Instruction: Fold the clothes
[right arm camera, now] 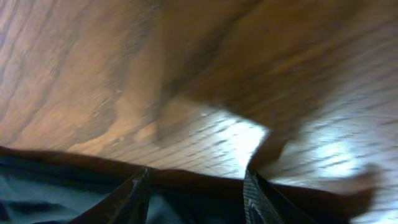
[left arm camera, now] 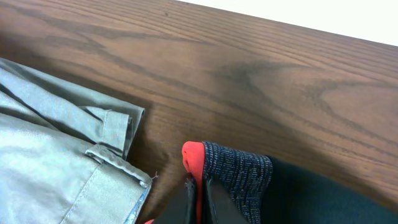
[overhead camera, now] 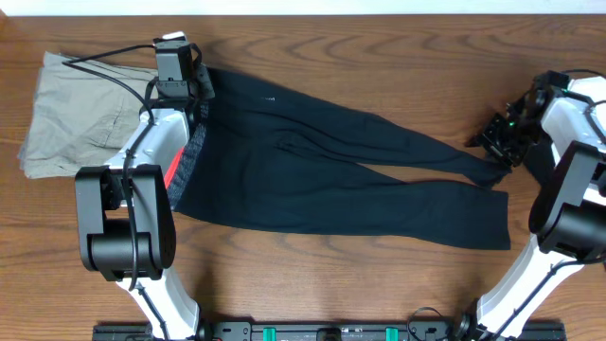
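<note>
The black leggings lie spread across the table, waist at the left, legs running right. The red-and-grey waistband shows beside my left arm, with a tiny white logo near the waist. My left gripper is shut on the waistband's red edge at the far top corner. My right gripper is open over the upper leg's cuff; dark fabric lies between and below its fingers. In the overhead view the right gripper is at the cuff's end.
Khaki-beige trousers lie at the far left, right beside the waistband, and also show in the left wrist view. The table's far edge runs close behind the left gripper. Bare wood lies beyond the legs.
</note>
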